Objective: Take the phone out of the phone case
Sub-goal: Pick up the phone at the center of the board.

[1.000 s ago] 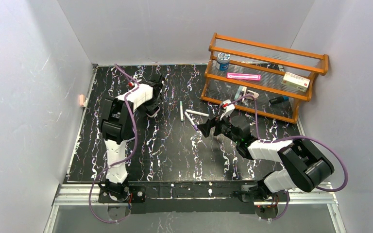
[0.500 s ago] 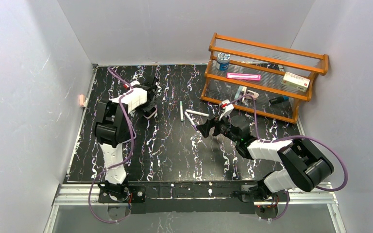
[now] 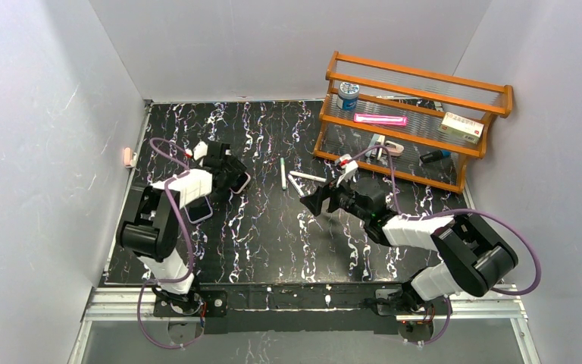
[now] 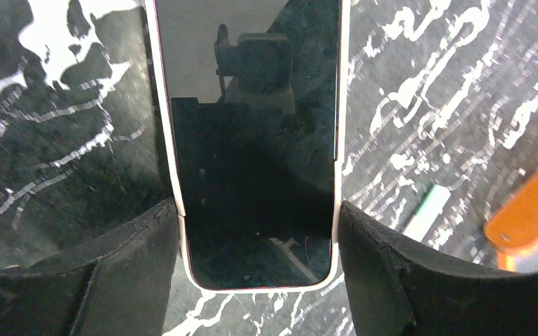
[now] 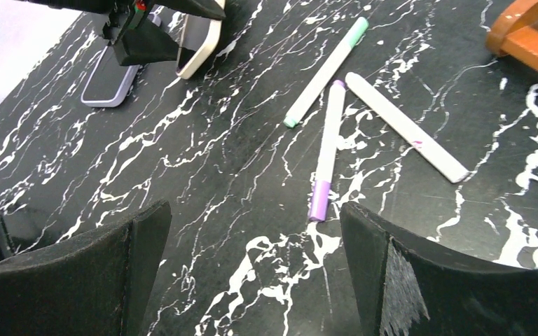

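Left gripper (image 4: pixel 258 213) pinches the phone (image 4: pixel 252 140) by both long edges. Right gripper (image 5: pixel 252 213) spread wide, empty, forearm low and outstretched.

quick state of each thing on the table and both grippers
left gripper: shut on phone
phone: held by its sides, cream case on
right gripper: open, empty
three markers: lying loose on table
lavender-rimmed flat item: lying flat on table, untouched
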`<state>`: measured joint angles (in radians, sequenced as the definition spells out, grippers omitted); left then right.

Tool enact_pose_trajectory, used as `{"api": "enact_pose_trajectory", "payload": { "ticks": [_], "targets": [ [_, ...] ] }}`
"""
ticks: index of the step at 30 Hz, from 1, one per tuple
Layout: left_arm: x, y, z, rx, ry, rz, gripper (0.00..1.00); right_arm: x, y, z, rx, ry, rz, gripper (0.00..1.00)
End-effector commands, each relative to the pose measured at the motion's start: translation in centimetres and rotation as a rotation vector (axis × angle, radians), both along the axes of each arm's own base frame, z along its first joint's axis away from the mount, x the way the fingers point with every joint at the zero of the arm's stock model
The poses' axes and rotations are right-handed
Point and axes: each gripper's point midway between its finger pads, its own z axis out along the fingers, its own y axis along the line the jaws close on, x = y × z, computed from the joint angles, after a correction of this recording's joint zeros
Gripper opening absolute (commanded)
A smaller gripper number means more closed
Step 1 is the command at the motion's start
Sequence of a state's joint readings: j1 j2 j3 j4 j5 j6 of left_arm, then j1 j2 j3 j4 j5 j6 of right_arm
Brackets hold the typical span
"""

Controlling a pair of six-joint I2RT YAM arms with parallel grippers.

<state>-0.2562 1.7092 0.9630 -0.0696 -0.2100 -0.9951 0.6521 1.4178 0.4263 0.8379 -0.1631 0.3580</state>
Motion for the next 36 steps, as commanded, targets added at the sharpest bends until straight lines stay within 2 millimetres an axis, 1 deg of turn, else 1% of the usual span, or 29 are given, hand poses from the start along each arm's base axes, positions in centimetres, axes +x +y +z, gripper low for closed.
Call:
{"api": "enact_pose_trajectory", "payload": {
  "ticks": [1, 3, 6, 10, 14, 18, 21, 24, 28, 34, 36],
  "targets": [
    [-2.3, -3.3, -0.4, -0.222, -0.018, -0.034, 0.0, -0.1, 1.9, 1.6, 0.039, 0.001, 0.042, 0.99],
    [-2.6, -3.7, 0.4, -0.278, -0.068, -0.027, 0.0, -0.3, 2.3, 1.7, 0.04, 0.004, 0.042, 0.99],
    [-3.2, -4.9, 1.3, -0.394, -0.134, -0.032, 0.0, -0.5, 3.2, 1.9, 0.037, 0.002, 0.039, 0.99],
    [-3.8, -6.0, 2.8, -0.534, -0.203, -0.018, 0.0, -0.7, 4.9, 2.2, 0.043, -0.02, 0.041, 0.99],
    [-4.6, -6.8, 4.6, -0.614, -0.243, -0.019, 0.0, -0.4, 6.5, 3.0, 0.065, -0.06, 0.039, 0.99],
    [-5.2, -7.4, 7.5, -0.653, -0.315, -0.036, 0.0, 0.2, 8.3, 3.4, 0.07, -0.104, 0.06, 0.97],
    [-5.7, -7.9, 9.0, -0.666, -0.35, -0.042, 0.0, 0.2, 9.8, 3.6, 0.084, -0.123, 0.1, 0.95],
    [-6.1, -8.7, 9.9, -0.673, -0.367, -0.058, 0.0, -0.3, 11.2, 3.7, 0.105, -0.141, 0.152, 0.92],
    [-6.5, -9.8, 10.5, -0.674, -0.377, -0.077, 0.0, -0.6, 12.7, 3.6, 0.109, -0.145, 0.189, 0.88],
    [-7.2, -11.7, 11.6, -0.688, -0.389, -0.108, 0.0, 0.0, 13.2, 3.2, 0.101, -0.158, 0.17, 0.8],
    [-7.1, -11.9, 12.0, -0.673, -0.411, -0.1, 0.0, 0.0, 13.4, 2.9, 0.1, -0.151, 0.178, 0.77]
  ]
}}
